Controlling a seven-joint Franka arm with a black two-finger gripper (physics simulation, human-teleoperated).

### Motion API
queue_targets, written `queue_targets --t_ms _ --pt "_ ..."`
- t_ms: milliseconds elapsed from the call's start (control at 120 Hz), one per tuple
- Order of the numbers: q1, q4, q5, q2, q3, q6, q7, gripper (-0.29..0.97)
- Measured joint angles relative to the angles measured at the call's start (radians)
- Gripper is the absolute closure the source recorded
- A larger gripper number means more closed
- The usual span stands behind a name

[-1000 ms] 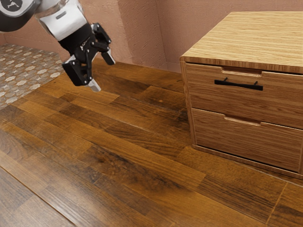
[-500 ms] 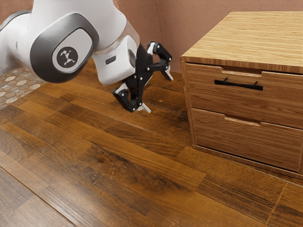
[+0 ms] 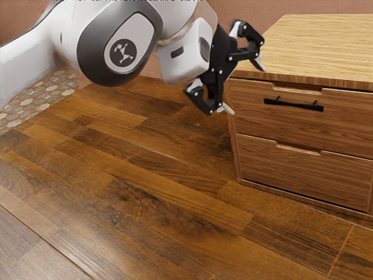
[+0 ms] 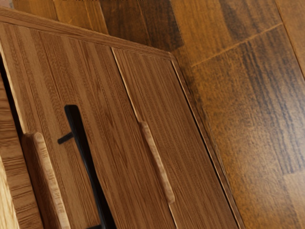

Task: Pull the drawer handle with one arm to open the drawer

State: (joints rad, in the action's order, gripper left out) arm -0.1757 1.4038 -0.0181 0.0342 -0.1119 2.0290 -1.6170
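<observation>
A light wooden cabinet [image 3: 309, 46] stands at the exterior view's right with two drawers. The top drawer [image 3: 303, 125] carries a thin black bar handle [image 3: 293, 104] and sits flush with the cabinet front. My black gripper [image 3: 245, 87] hangs open just off the cabinet's front left corner, fingers spread wide and holding nothing. It is left of the handle and apart from it. In the wrist view the black handle [image 4: 88, 162] runs along the top drawer front [image 4: 47, 95], with the lower drawer [image 4: 176, 143] beside it.
The lower drawer [image 3: 303, 169] has only a wooden lip and is shut. Dark wooden floor [image 3: 145, 192] spreads before the cabinet, with a patterned tile patch [image 3: 29, 96] at the far left. A pinkish wall [image 3: 233, 23] rises behind.
My arm has swung from the exterior view's left toward the right, bringing the gripper up to the cabinet's front corner. The fingers stayed open. The drawers have not moved.
</observation>
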Motion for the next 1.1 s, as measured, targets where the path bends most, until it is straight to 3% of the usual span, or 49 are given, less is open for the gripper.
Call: queue_targets --t_ms 308,550,583,658,850,933,1100 --pt "0.012 -0.044 -0.002 0.073 0.006 0.008 -0.016 0.00" --pt "0.021 -0.039 -0.041 0.086 -0.015 0.010 -0.003 0.00" --pt "0.068 -0.038 -0.043 0.082 -0.062 0.010 -0.001 0.00" --pt "0.345 -0.019 -0.047 0.061 -0.340 0.009 0.003 0.00" --pt "0.847 0.035 -0.071 -0.009 -0.810 0.007 0.015 0.00" --pt "0.903 0.049 -0.073 -0.017 -0.874 0.007 0.028 0.00" --pt "0.889 0.043 -0.077 -0.011 -0.892 0.007 0.071 0.00"
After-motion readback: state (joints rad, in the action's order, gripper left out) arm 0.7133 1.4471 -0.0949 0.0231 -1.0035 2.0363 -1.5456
